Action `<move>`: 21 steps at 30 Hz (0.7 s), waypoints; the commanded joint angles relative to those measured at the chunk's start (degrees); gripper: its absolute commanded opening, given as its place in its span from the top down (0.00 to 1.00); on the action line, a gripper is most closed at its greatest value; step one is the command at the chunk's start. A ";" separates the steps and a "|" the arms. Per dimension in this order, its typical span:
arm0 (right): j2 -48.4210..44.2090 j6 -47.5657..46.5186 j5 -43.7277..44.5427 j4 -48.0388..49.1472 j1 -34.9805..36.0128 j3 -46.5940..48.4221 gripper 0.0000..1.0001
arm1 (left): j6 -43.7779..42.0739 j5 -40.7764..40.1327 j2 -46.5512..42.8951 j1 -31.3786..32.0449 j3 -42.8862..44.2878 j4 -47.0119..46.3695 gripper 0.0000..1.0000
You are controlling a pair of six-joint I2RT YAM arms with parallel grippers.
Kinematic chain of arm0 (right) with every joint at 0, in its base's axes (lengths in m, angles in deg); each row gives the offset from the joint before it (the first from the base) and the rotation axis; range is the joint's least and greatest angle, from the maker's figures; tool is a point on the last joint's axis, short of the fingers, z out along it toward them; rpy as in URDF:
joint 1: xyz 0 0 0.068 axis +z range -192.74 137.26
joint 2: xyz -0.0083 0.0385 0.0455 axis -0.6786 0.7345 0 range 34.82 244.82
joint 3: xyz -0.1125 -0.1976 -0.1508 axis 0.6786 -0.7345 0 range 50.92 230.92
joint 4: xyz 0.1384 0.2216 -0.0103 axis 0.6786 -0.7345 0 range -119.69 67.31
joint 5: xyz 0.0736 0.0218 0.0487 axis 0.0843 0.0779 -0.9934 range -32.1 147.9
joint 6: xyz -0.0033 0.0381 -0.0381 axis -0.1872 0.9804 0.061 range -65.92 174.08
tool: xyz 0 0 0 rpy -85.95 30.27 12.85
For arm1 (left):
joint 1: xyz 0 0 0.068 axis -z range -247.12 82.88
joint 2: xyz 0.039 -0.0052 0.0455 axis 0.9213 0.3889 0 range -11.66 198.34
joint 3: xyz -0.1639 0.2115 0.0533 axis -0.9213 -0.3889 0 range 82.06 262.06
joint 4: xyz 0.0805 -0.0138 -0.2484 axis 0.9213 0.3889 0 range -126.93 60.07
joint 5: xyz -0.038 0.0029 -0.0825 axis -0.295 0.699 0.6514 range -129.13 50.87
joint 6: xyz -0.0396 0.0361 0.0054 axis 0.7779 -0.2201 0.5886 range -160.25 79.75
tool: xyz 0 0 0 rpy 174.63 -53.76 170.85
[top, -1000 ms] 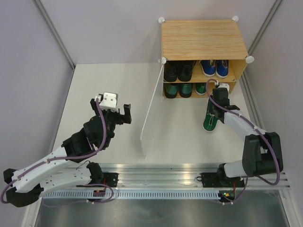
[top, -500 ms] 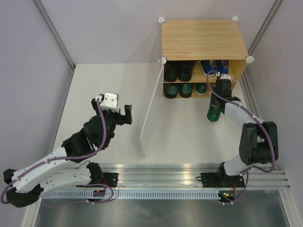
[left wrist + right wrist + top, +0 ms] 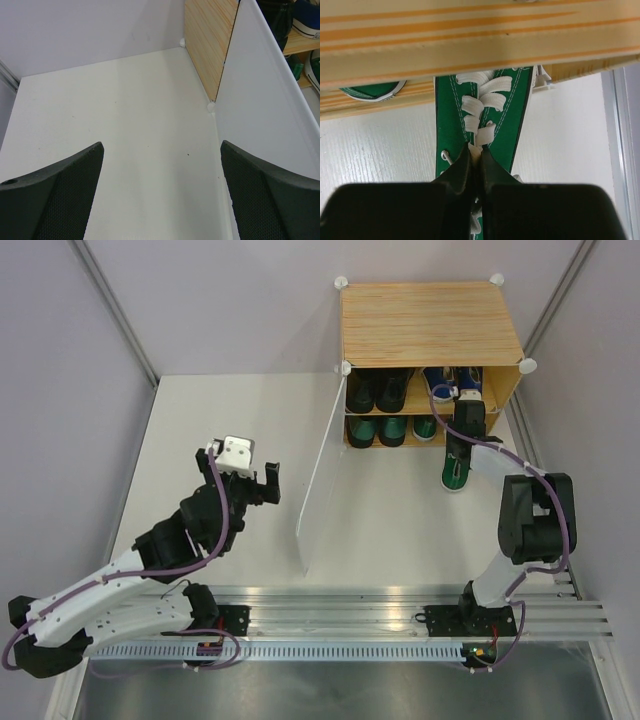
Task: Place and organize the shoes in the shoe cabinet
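The wood-grain shoe cabinet (image 3: 430,320) stands at the back right with its translucent door (image 3: 318,475) swung open. Black shoes (image 3: 378,388) and blue sneakers (image 3: 450,382) sit on the upper shelf, dark green shoes (image 3: 378,430) and one green sneaker (image 3: 425,427) on the lower. My right gripper (image 3: 462,440) is shut on the laces of the other green white-toed sneaker (image 3: 485,117), whose heel end reaches under the upper shelf edge; it also shows in the top view (image 3: 456,468). My left gripper (image 3: 258,485) is open and empty, left of the door (image 3: 265,100).
The cabinet's wooden side (image 3: 210,40) and a white corner connector (image 3: 212,106) lie ahead of the left gripper. A metal rail (image 3: 400,615) runs along the table's near edge. Grey walls enclose the table.
My right gripper has moved the green sneaker heel first towards the cabinet's lower shelf. The left arm has barely shifted.
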 commanded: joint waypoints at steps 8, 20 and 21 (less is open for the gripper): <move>3.57 -1.64 -0.23 11.19 -0.84 3.78 0.99 | -1.58 -0.40 1.01 -0.24 -0.15 -0.67 0.00; 4.29 0.82 1.87 9.00 -1.02 5.98 0.81 | -2.02 -0.40 2.24 -0.24 -0.24 -0.85 0.00; 4.11 0.82 1.88 8.82 -1.01 6.16 0.73 | -2.10 -0.40 2.33 -0.33 -0.24 -0.93 0.00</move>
